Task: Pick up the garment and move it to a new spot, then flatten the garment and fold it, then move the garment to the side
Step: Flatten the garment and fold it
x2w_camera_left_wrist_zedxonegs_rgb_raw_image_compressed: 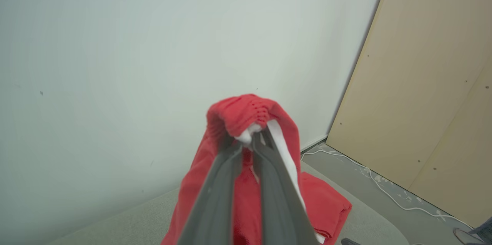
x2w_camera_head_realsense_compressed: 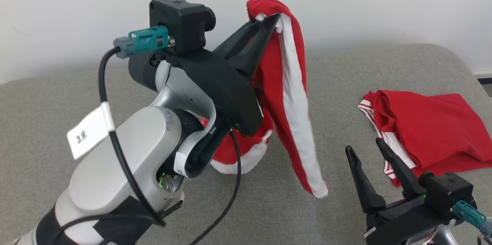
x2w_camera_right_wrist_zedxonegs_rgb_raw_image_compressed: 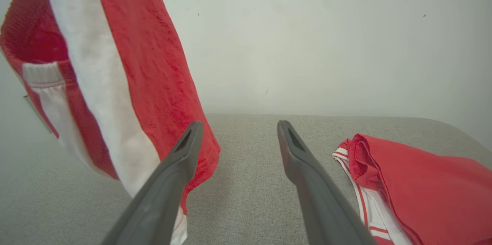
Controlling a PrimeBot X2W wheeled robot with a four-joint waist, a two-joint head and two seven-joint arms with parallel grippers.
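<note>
Head view, left claw (x2w_camera_head_realsense_compressed: 275,18): raised high over the desk (x2w_camera_head_realsense_compressed: 57,122); fingers pressed together, pinching the top edge of the garment (x2w_camera_head_realsense_compressed: 294,95).
Head view, garment: red with a broad white stripe; it hangs from the pinch in a long drape; a lower bunch sits behind my left forearm, and I cannot tell whether it rests on the desk.
Head view, right claw (x2w_camera_head_realsense_compressed: 363,146): low at the near right, fingers spread, holding nothing.
Head view, second garment (x2w_camera_head_realsense_compressed: 434,129): red, loosely folded, lying on the desk at the right, well apart from the hanging one.
Left wrist view, left claw (x2w_camera_left_wrist_zedxonegs_rgb_raw_image_compressed: 250,141): fingertips closed on a red knit edge and a white fold of the garment (x2w_camera_left_wrist_zedxonegs_rgb_raw_image_compressed: 238,114); plain wall (x2w_camera_left_wrist_zedxonegs_rgb_raw_image_compressed: 153,45) behind.
Right wrist view, right claw (x2w_camera_right_wrist_zedxonegs_rgb_raw_image_compressed: 239,125): spread and empty above bare desk (x2w_camera_right_wrist_zedxonegs_rgb_raw_image_compressed: 250,183); the garment (x2w_camera_right_wrist_zedxonegs_rgb_raw_image_compressed: 153,64) hangs just beside its left finger; the second garment (x2w_camera_right_wrist_zedxonegs_rgb_raw_image_compressed: 423,176) lies at the right.
Progress, done: the pick-up, in my judgement; the garment is held in the air.
Progress, left: setting it down at a new spot; flattening; folding; moving it aside; the free right claw is placed to take a second corner.
</note>
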